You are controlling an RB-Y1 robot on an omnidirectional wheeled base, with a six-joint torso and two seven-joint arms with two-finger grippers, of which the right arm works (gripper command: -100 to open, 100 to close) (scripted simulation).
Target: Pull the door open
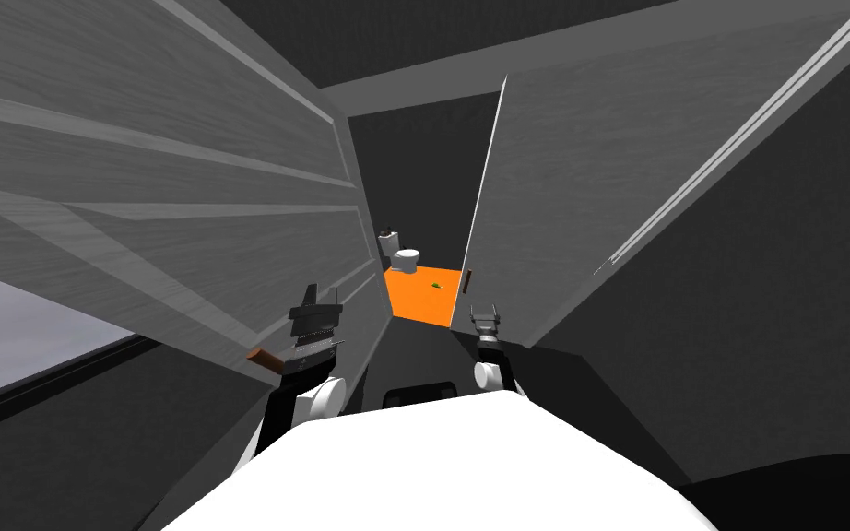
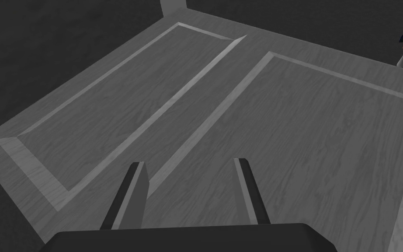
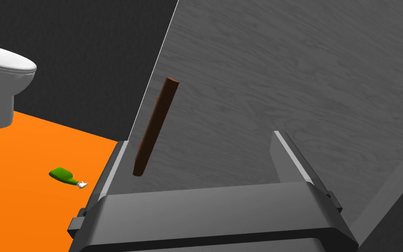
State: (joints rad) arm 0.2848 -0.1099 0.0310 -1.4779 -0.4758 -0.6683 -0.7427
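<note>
Our right gripper (image 3: 200, 138): fingers spread wide, empty. Grey door (image 3: 283, 65) ajar; brown handle bar (image 3: 154, 127) just ahead, beside one fingertip. We should centre bar between fingers, close, pull straight back. Our left gripper (image 2: 189, 161) also wide.

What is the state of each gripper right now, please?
Left gripper: open, holding nothing.
Right gripper: open, near the brown rod-shaped door handle, not gripping it.
</note>
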